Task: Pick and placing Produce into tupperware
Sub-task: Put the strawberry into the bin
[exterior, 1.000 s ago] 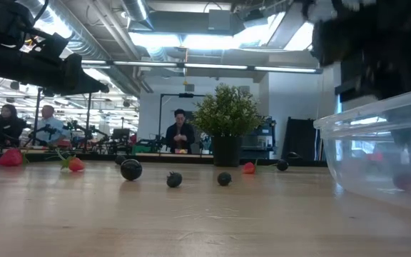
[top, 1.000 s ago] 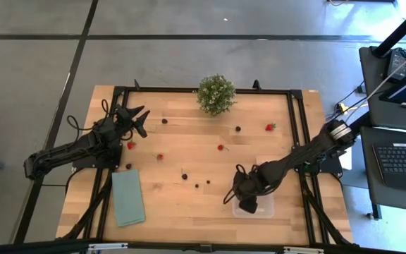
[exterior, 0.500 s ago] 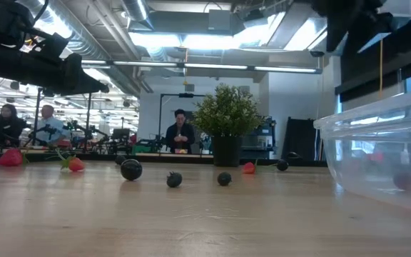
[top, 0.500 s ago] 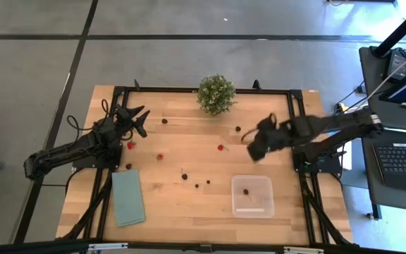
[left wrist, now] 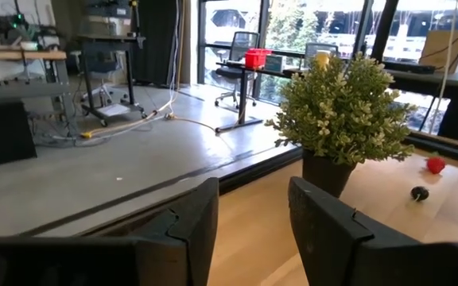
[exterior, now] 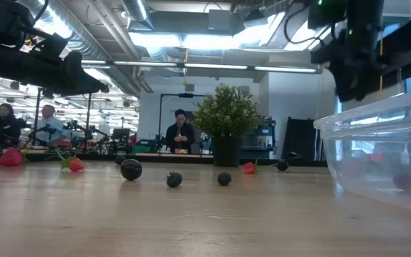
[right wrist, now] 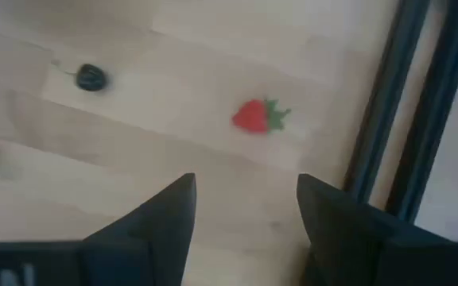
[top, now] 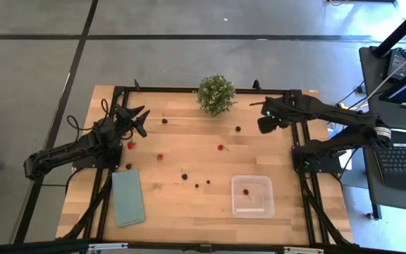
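Observation:
The produce is scattered on the wooden table: red berries (top: 130, 145), (top: 160, 156), (top: 220, 147) and dark ones (top: 164, 121), (top: 237, 129), (top: 184, 176). The clear tupperware (top: 252, 195) stands near the near right, with one red berry (top: 246, 191) on its floor. My right gripper (top: 263, 125) hovers open near the far right. In its wrist view (right wrist: 245, 187) a red strawberry (right wrist: 257, 117) lies on the wood just ahead of the fingers, untouched, and a dark berry (right wrist: 91, 77) lies farther off. My left gripper (top: 138, 118) waits open over the far left, holding nothing (left wrist: 253, 199).
A bushy potted plant (top: 216, 94) stands at the far edge's middle. A teal cloth (top: 127, 197) lies flat near the near left corner. Black frame rails (top: 294, 127) run along the table's sides, close to my right gripper. People show in the room behind (exterior: 181, 135).
My right gripper has risen from over the tupperware and swung toward the far right, ending above the red strawberry there. A red berry now shows on the tupperware's floor, where the gripper hid it before. The left arm has kept still.

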`<action>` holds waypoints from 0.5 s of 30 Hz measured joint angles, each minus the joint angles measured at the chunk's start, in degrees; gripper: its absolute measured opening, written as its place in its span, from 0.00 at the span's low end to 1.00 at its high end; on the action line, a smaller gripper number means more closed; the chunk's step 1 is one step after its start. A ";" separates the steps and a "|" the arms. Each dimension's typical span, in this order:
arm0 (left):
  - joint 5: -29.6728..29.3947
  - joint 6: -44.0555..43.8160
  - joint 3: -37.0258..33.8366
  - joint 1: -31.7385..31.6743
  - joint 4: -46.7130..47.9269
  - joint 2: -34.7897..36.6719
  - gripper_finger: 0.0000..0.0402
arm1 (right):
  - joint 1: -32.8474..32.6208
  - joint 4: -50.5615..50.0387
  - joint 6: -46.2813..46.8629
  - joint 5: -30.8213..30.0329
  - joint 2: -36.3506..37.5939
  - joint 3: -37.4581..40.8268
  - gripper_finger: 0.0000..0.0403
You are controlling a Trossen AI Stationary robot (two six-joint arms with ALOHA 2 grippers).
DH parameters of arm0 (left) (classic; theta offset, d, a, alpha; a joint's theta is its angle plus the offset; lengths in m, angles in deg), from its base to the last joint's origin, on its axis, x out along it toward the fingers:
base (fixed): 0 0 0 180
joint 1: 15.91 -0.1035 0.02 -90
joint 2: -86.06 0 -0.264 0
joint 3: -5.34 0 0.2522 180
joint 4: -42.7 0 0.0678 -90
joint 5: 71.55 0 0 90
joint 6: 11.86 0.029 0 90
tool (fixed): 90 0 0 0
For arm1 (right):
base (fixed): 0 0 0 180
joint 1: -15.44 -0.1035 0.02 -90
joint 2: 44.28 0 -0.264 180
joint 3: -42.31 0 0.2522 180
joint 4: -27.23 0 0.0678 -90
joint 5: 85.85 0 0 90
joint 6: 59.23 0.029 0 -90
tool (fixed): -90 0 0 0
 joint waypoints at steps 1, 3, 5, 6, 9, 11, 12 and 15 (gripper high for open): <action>0.00 -0.84 -0.01 0.00 0.00 0.00 0.36 | 0.90 1.69 -2.16 0.04 -0.02 1.05 0.55; 0.00 -1.10 -0.01 0.00 0.00 -0.01 0.36 | 2.54 5.76 -5.94 0.27 -0.02 3.12 0.55; 0.00 -1.08 -0.01 0.00 0.00 -0.01 0.36 | 3.89 10.00 -10.26 0.46 -0.04 4.92 0.55; 0.00 -1.08 -0.02 0.00 0.01 0.00 0.36 | 4.57 11.82 -12.20 0.73 -0.04 5.83 0.56; 0.00 -1.08 0.00 0.00 0.02 -0.02 0.36 | 6.99 15.22 -14.64 2.37 -0.07 7.46 0.58; 0.00 -1.08 -0.01 0.00 0.02 -0.02 0.36 | 8.59 16.27 -14.74 3.13 -0.07 8.07 0.61; 0.00 -1.08 -0.02 0.00 0.00 -0.01 0.36 | 9.24 16.34 -14.83 3.46 -0.07 8.33 0.63; 0.00 -1.08 -0.02 0.00 0.01 -0.01 0.36 | 11.06 16.31 -16.16 3.69 -0.04 8.38 0.68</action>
